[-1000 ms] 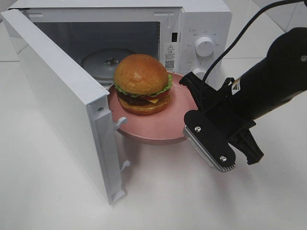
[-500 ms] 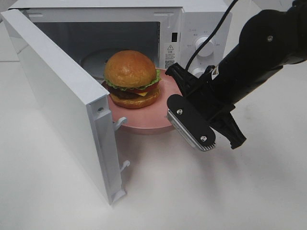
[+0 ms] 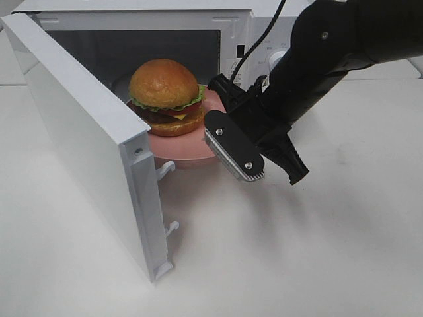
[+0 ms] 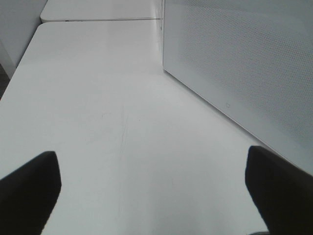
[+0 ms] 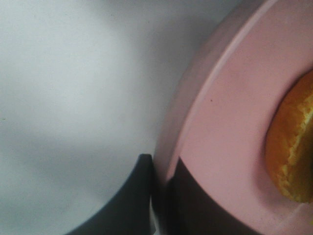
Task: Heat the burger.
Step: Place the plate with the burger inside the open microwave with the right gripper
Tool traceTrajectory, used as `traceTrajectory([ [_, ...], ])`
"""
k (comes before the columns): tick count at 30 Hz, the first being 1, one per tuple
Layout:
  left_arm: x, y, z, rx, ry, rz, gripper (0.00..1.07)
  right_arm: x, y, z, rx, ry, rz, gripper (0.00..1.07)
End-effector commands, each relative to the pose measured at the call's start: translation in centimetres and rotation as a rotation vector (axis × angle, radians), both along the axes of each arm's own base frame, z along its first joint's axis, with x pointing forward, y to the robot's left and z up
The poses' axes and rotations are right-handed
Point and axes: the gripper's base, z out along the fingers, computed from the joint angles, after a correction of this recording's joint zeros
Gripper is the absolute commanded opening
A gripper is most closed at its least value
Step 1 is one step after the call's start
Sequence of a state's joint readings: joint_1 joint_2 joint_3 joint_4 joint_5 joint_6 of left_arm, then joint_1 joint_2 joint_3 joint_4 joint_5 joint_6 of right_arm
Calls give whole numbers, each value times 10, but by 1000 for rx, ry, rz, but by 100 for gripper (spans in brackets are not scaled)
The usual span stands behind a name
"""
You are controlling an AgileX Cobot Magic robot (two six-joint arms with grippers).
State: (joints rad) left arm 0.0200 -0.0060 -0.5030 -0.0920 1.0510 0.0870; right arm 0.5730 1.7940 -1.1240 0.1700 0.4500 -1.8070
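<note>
The black right gripper (image 5: pixel 164 169) was clamped on the rim of the round pink plate (image 3: pixel 188 146), which bore the glossy golden-bunned burger (image 3: pixel 165 96) at the open white microwave's (image 3: pixel 261 30) mouth. The left gripper (image 4: pixel 154 188) gaped wide, empty.

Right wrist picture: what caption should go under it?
The right tool pinches the plate by its rim, burger on top.

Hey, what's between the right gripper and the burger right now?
Only a bare strip of the pink plate, whose rim the right gripper pinches. The burger sits further in on that plate. The right wrist view shows it best.
</note>
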Motion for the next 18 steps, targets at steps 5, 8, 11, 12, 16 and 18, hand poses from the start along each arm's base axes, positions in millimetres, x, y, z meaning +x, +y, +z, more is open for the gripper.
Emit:
traceTrajectory([
  [5,-2,0,0,-7,-29,2,94,17,13,8,57,-58,-26,0],
  [8,-2,0,0,-7,-29,2,94,24,18,5,65,-52,-44,0],
  [11,-2,0,0,-7,-29,2,94,29,21,4,70,-47,-55,0],
  [12,-2,0,0,-7,-29,2,94,30,25,4,74,-49,-51,0],
  [16,-2,0,0,-7,-29,2,94,34,29,4,67,-62,-48,0],
  [18,-2,0,0,-7,-29,2,94,35,31,4,71,-62,-51,0],
])
